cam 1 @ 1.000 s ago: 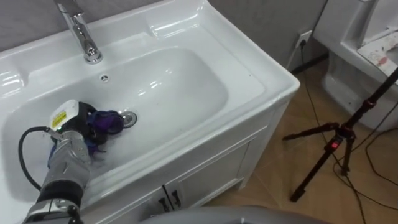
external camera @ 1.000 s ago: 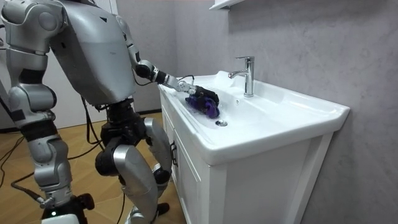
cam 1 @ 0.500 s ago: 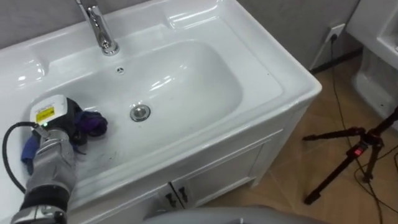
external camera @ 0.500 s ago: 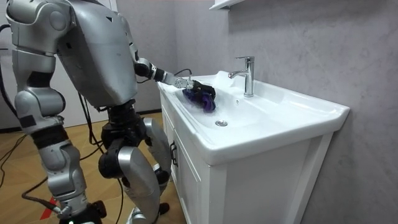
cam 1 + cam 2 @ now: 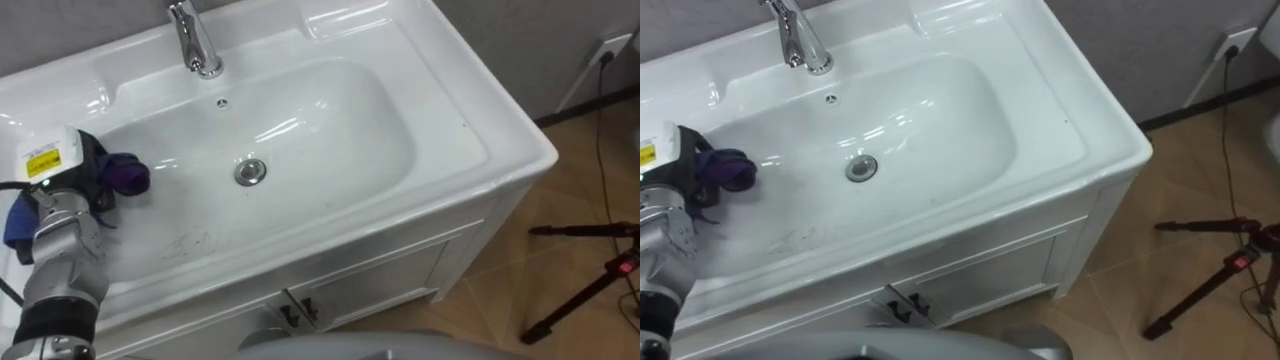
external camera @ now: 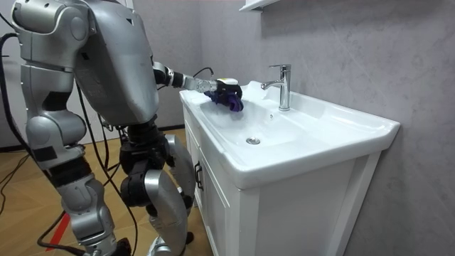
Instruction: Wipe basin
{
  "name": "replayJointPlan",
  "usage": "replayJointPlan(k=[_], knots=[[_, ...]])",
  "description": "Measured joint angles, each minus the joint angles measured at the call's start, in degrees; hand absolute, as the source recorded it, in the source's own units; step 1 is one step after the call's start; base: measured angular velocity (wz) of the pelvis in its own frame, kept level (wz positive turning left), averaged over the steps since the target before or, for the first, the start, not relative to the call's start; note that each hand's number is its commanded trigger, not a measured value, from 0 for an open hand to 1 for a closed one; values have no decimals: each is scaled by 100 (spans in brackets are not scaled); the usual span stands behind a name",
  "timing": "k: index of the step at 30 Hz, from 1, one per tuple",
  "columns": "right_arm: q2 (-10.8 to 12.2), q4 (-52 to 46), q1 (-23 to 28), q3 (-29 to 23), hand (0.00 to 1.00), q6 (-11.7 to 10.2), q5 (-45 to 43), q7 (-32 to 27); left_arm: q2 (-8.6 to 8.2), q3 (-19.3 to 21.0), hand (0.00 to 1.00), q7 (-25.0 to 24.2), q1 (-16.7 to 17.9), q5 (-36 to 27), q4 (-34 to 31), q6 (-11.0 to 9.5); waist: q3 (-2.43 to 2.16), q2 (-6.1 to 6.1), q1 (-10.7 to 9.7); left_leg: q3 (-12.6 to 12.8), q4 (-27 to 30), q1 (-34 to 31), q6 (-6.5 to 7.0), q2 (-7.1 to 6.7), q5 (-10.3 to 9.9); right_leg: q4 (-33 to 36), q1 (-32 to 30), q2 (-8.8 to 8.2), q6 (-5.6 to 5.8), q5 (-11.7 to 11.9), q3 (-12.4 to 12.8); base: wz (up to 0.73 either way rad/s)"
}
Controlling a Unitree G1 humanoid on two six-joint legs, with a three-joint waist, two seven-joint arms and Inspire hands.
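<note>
Now | my left robot hand (image 5: 75, 180), fingers curled round the purple cloth (image 5: 125, 175), has dragged it from the drain (image 5: 250, 172) up the left wall of the basin (image 5: 450, 110) | I judge the right side unwiped

The robot's silver left forearm rises from the lower left of the eye views with the wrist held straight. It ends in the black left hand (image 5: 82, 172), whose fingers are curled round a crumpled purple cloth (image 5: 126, 176). In the room view the robot stands upright on both legs, with its left forearm stretched forward over the basin and the elbow bent. The right arm hangs at its side on the room view's left, slightly bent at the elbow.
</note>
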Motion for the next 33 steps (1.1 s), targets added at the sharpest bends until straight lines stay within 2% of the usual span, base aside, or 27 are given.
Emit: replayJointPlan(k=[2,5,12,14,15,17,20,26,28,33], knots=[[-2,96,-91,13,0,-22,14,18,-2,-47,100,-4,10,2,-4,41,10,-34,-17,3,-2,-7,-6,-3,5,-3,5,-1,0,0,-6,3],[-3,94,-110,18,0,-119,37,24,-3,-124,100,-61,30,147,-58,62,1,-111,-36,-57,11,-42,-6,-23,5,-21,0,-4,6,-9,-24,5],[0,95,-104,221,0,-160,320,20,-96,-692,100,-218,267,195,-221,241,-30,-231,-166,-96,-79,12,-6,-86,5,-107,37,-42,35,0,-48,3],[17,83,-130,257,0,-159,258,21,-252,-933,100,-232,378,197,-218,352,-19,-256,-219,-80,-199,146,-6,-128,5,-130,115,-68,47,-4,-27,-4],[17,92,-131,257,0,-159,245,20,-302,-978,100,-237,409,204,-208,352,-16,-263,-231,-80,-222,183,-6,-142,5,-134,139,-75,56,-9,-15,-5],[25,118,-140,259,0,-155,210,9,-523,-1044,100,-241,456,288,-193,378,-17,-278,-281,-77,-328,286,-4,-172,7,-183,202,-83,71,-7,17,-5],[32,144,-177,408,0,-117,207,-28,-768,-1106,100,-225,463,296,-209,464,-21,-299,-312,-81,-430,359,-4,-195,7,-192,210,-86,88,3,72,-8],[93,282,-309,487,0,-105,196,-70,-924,-1318,100,-230,442,292,-308,460,-19,-373,-350,-98,-513,398,-1,-236,8,-208,190,-94,115,19,135,-3],[123,326,-323,499,0,-95,200,-101,-940,-1381,100,-229,431,271,-308,460,-24,-413,-349,-92,-522,410,32,-261,28,-222,209,-113,132,26,155,0],[187,330,-358,628,0,-42,214,-100,-932,-1594,100,-227,364,42,-291,468,-20,-411,-461,-54,-538,399,58,-284,43,-390,288,-127,218,88,157,4]])
